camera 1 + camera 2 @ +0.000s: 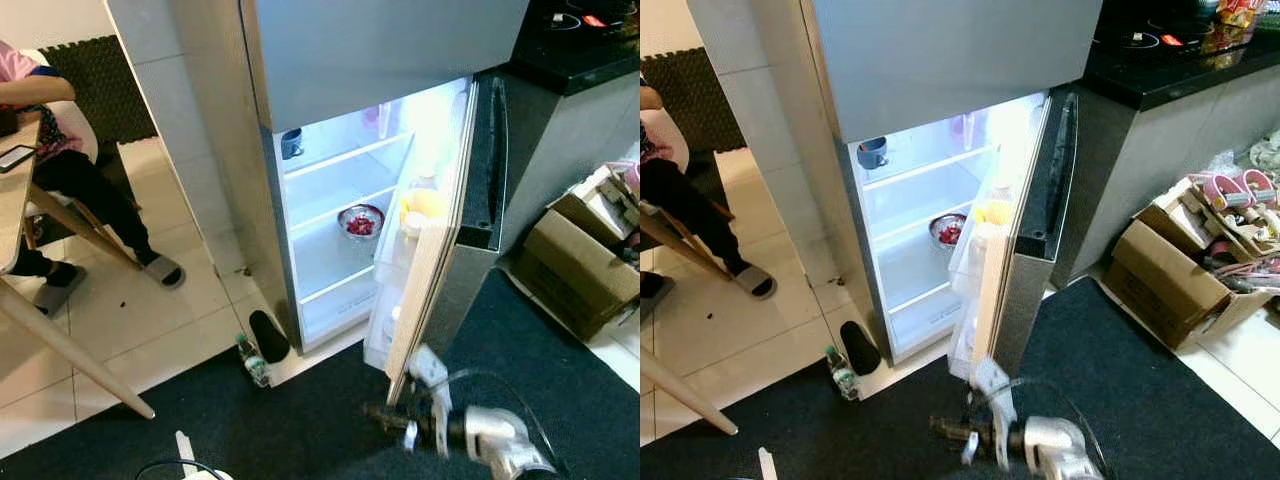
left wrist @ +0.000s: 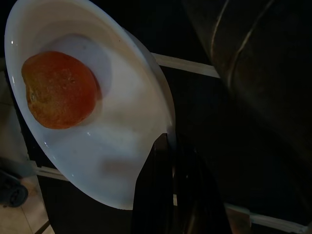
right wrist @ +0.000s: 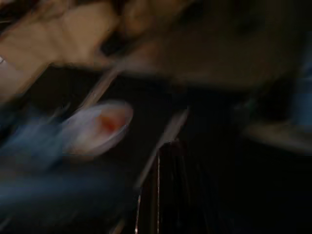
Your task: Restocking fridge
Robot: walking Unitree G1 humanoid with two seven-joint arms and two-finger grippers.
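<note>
In the left wrist view my left gripper point(image 2: 168, 151) is shut on the rim of a white plate point(image 2: 122, 146). The plate carries one round orange fruit point(image 2: 59, 90). The fridge point(image 1: 340, 190) stands ahead with its lower door point(image 1: 480, 170) swung open to the right and its inside lit. A bowl of red food point(image 1: 360, 221) sits on a middle shelf and a dark cup point(image 1: 291, 143) on the top shelf. A few bottles stand in the door racks point(image 1: 420, 205). My right gripper point(image 1: 372, 412) reaches left, low in front of the door's edge. The blurred right wrist view catches the plate point(image 3: 97, 126).
A water bottle point(image 1: 254, 360) and a black slipper point(image 1: 268, 335) lie on the floor at the fridge's left foot. A dark mat point(image 1: 320, 400) covers the floor before me. Cardboard boxes point(image 1: 585, 260) stand at right, below a black counter point(image 1: 580, 50). A person point(image 1: 60, 170) sits at a wooden table point(image 1: 70, 350) on the left.
</note>
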